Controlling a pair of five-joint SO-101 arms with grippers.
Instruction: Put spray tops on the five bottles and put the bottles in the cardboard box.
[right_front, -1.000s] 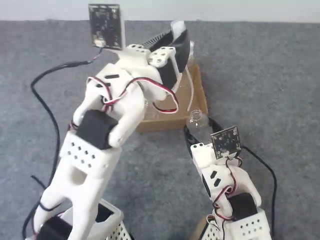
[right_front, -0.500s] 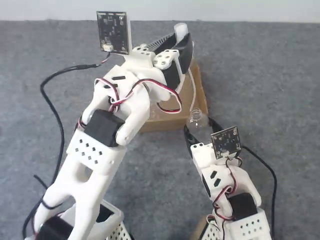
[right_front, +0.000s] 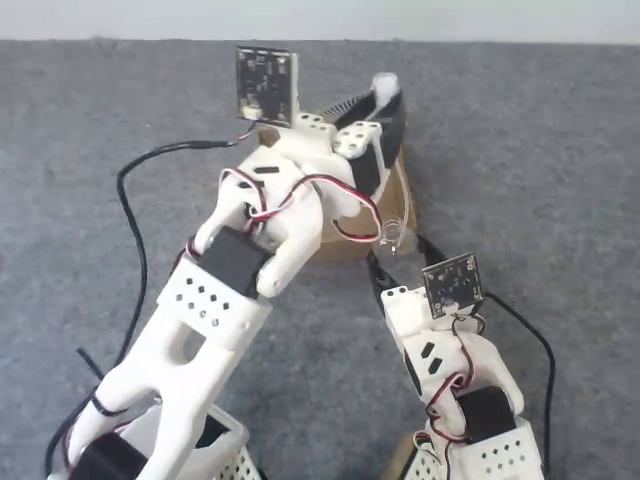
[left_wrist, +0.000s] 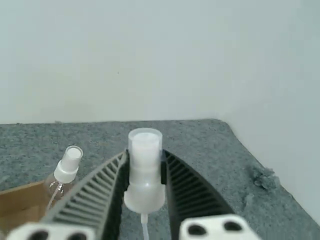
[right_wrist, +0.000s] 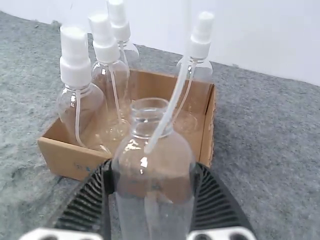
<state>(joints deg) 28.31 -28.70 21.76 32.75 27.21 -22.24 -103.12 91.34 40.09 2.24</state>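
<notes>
Grey felt-like surface (right_front: 560, 150) runs back to a pale wall (left_wrist: 150, 50). The box (right_wrist: 60, 150) sits around the surface's middle, somewhat toward the far edge, with four capped bottles (right_wrist: 80, 100) standing inside. The right gripper (right_wrist: 152, 172) clamps the fifth bottle (right_wrist: 152, 150), which stands upright with its neck open just outside the box, on the side toward the near edge. The left gripper (left_wrist: 144, 159) pinches a spray top (left_wrist: 145, 145) between its jaws, its thin tube (right_wrist: 166, 112) hanging down

Over the last second the left arm has come down a little and shifted slightly toward the surface's right edge, so the spray top now hangs over the held bottle. The right arm has not moved. From the right wrist the tube appears to run down in front of the open neck, with its tip still outside the bottle

That puts the task on its last cap. What seems to remain is lowering the top onto the neck, seating it, then setting this bottle into the box's free space
</notes>
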